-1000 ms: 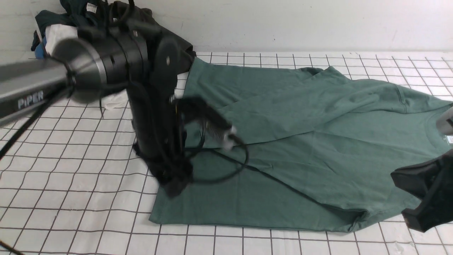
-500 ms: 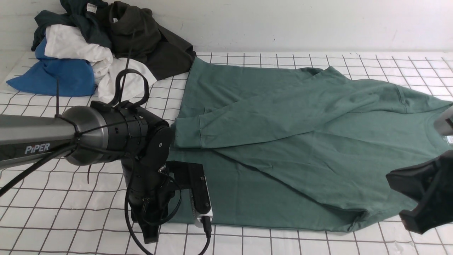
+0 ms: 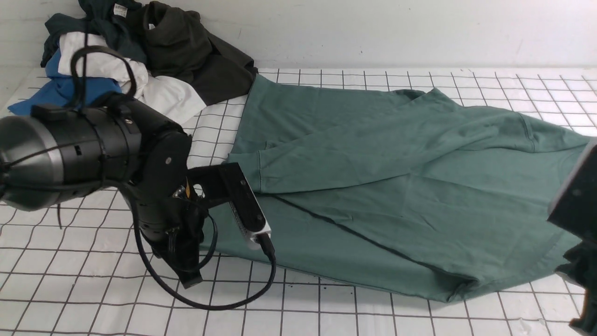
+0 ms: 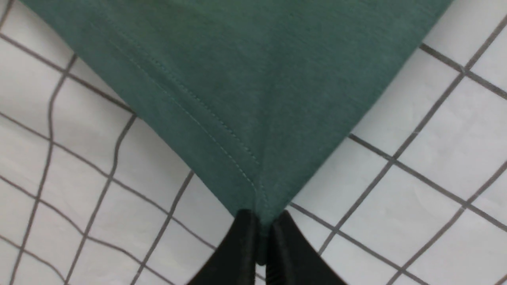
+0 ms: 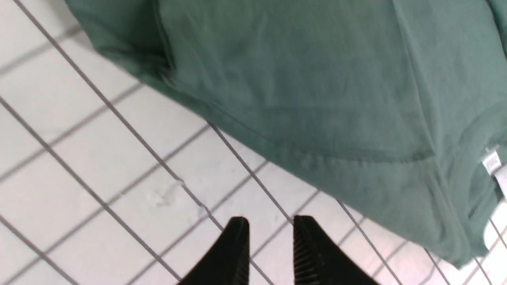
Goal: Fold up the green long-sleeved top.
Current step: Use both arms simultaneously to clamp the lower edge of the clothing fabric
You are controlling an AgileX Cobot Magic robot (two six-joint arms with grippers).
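The gridded white counter [image 3: 419,322] carries the top [image 3: 396,186], spread flat across the middle and right of the frame: soft matte sage knit, one cuffed sleeve [image 3: 326,158] laid across it. My left claw [image 4: 262,221], lower left, is pinched tight on the hem corner [image 4: 253,178]; I should lift it evenly, keeping the stitched edge straight. My right claw [image 5: 271,225] stands parted and empty over bare counter near the collar [image 5: 471,186]

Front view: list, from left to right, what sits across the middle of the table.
left arm → green top → right arm. The clothes pile at the back overlaps the left arm, so it is left out.
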